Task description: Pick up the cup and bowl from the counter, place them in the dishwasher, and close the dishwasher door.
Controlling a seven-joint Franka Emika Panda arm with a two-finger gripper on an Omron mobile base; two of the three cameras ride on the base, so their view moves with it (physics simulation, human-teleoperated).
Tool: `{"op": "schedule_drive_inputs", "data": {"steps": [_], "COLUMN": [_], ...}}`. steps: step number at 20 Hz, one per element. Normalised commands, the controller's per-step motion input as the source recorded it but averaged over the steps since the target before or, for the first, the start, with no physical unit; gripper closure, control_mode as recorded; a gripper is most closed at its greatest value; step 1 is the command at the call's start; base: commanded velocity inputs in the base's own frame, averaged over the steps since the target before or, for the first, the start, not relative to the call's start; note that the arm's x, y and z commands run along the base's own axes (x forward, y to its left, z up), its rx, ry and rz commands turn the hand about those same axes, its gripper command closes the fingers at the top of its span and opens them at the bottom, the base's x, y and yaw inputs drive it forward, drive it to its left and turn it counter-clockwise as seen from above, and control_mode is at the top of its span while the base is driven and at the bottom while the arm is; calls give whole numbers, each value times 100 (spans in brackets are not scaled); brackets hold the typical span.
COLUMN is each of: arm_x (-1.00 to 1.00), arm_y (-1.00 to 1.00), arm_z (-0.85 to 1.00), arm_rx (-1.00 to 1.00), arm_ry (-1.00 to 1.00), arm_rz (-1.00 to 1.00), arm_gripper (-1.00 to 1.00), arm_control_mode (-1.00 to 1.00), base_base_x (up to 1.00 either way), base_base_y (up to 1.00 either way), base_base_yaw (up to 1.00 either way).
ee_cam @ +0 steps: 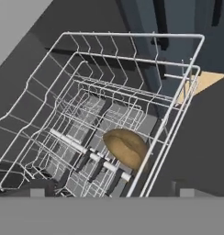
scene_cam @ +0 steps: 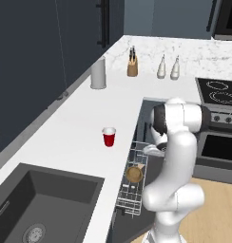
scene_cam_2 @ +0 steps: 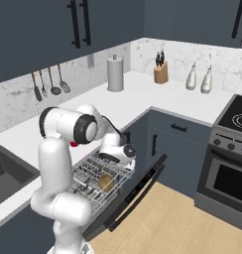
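Bowl (ee_cam: pixel 126 148) lies in dishwasher rack (ee_cam: pixel 86 114), frame centre | end effector (ee_cam: pixel 109 192) spread wide, empty | next: fetch red cup (scene_cam: pixel 109 136) from surface (scene_cam: pixel 65 128).

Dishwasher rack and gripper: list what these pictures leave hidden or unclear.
- Gripper: right base view, its jaws face away into the rack.
- Fingertips: hand view, cropped by the bottom edge.
- Bowl: which way up unclear.
- Cup: contents too small, left base view.
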Motion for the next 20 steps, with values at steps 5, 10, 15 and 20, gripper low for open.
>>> {"op": "schedule_drive_inputs", "data": {"steps": [5,10,15,20], "arm_x": [-32,-14,-2,-9], "arm_y": [-14,-33,-7,16], "arm_z": [100,100,100,97], "arm_rx": [0,1,8,11], "arm_ry": [0,3,6,18], "arm_rz": [0,0,0,0], "arm_gripper": [-100,-100,-100,-100], "arm_control_mode": [-100,-100,-100,-100], "base_base_x": [0,0,0,0], "base_base_y": [0,0,0,0], "base_base_yaw": [0,0,0,0]}}
